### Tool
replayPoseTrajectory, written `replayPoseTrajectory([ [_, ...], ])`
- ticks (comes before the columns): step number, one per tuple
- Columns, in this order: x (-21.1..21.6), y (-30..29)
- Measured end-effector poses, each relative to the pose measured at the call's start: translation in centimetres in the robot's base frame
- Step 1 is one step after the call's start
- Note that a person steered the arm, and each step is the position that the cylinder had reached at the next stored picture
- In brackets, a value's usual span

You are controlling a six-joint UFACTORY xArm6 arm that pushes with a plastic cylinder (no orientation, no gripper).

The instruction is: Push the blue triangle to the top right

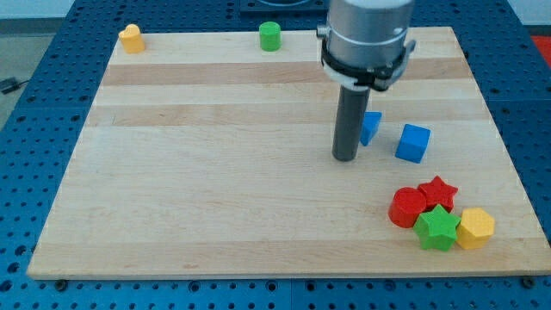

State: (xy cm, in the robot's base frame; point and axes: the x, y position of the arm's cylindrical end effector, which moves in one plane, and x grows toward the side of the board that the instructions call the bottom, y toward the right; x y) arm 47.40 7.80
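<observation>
The blue triangle (371,127) lies right of the board's middle, partly hidden behind my rod. My tip (345,158) rests on the board just left of and slightly below the triangle, touching or nearly touching it. A blue cube (413,143) sits a short way to the triangle's right.
The wooden board (215,189) carries a red cylinder (407,207), a red star (438,192), a green star (437,228) and a yellow hexagon (475,228) clustered at the lower right. A yellow block (131,39) sits at the top left, a green cylinder (270,36) at the top edge.
</observation>
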Motion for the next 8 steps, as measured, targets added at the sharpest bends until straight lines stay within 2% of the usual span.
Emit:
replayPoseTrajectory([
  [2,-5.2,5.4],
  [4,-11.9,4.5],
  [6,-13.3,0.1],
  [8,-16.6,1.4],
])
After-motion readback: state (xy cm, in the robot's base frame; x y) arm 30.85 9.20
